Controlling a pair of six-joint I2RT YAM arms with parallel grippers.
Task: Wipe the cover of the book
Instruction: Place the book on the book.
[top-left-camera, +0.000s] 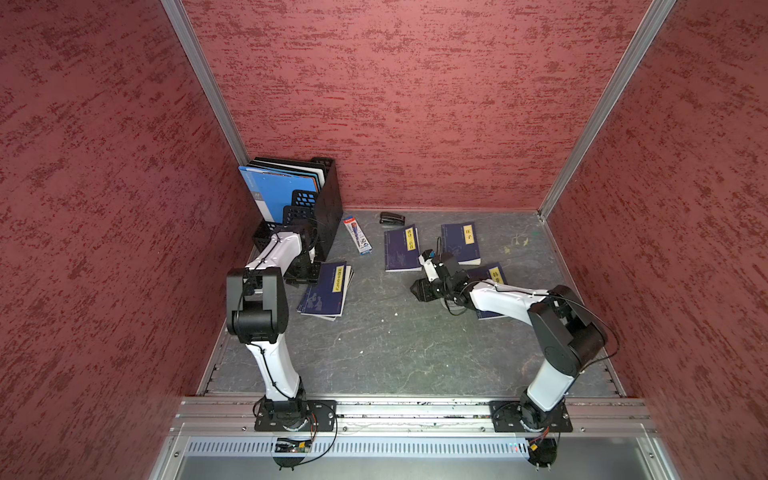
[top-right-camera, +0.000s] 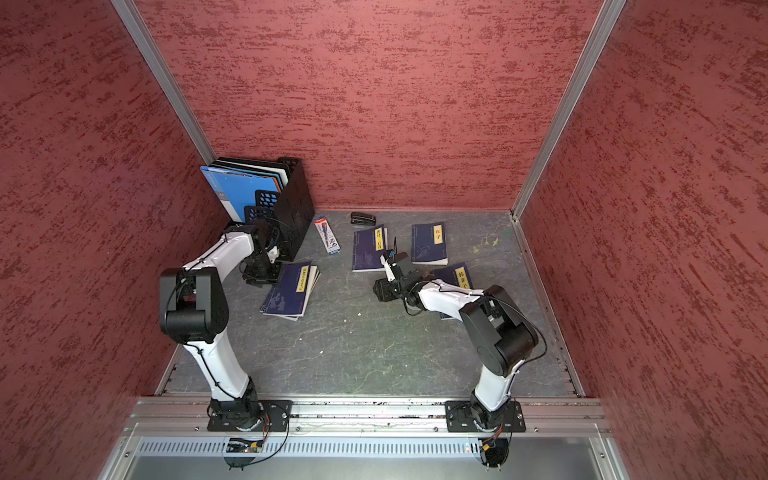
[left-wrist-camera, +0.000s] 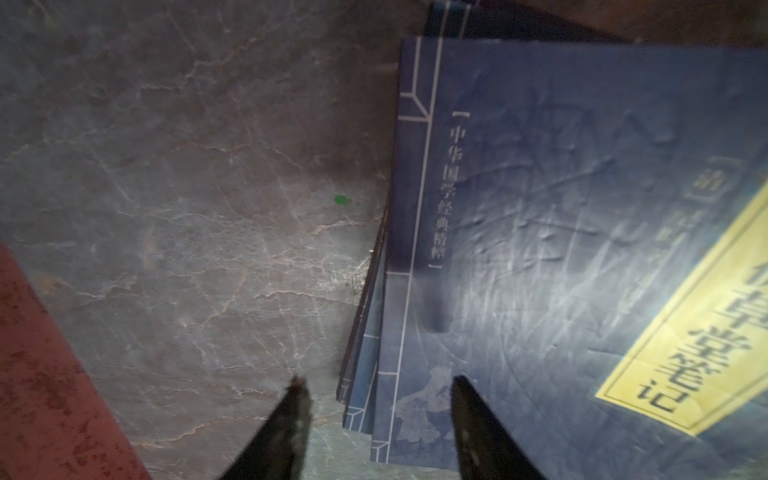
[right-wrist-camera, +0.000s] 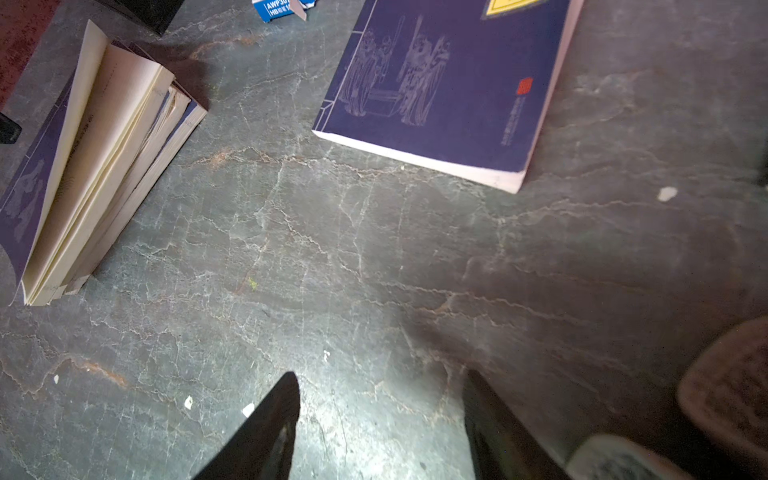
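Several dark blue books with yellow title labels lie on the grey table. A small stack of them (top-left-camera: 324, 291) (top-right-camera: 289, 293) sits near the left side, and its top cover (left-wrist-camera: 561, 249) is creased and scuffed. My left gripper (left-wrist-camera: 377, 380) (top-left-camera: 299, 276) is open above the stack's spine edge, one finger over the cover and one over bare table, holding nothing. My right gripper (right-wrist-camera: 378, 374) (top-left-camera: 417, 289) is open over bare table, between the stack (right-wrist-camera: 104, 166) and a single book (right-wrist-camera: 449, 83) (top-left-camera: 401, 249). Two more books lie at the back right (top-left-camera: 460, 243) and under the right arm (top-left-camera: 494, 274).
A black file holder (top-left-camera: 320, 199) with blue folders stands in the back left corner, close to the left arm. A pen box (top-left-camera: 358, 235) and a black stapler (top-left-camera: 392, 218) lie near the back wall. Red walls enclose three sides. A blurred brownish thing (right-wrist-camera: 731, 390) shows beside the right gripper.
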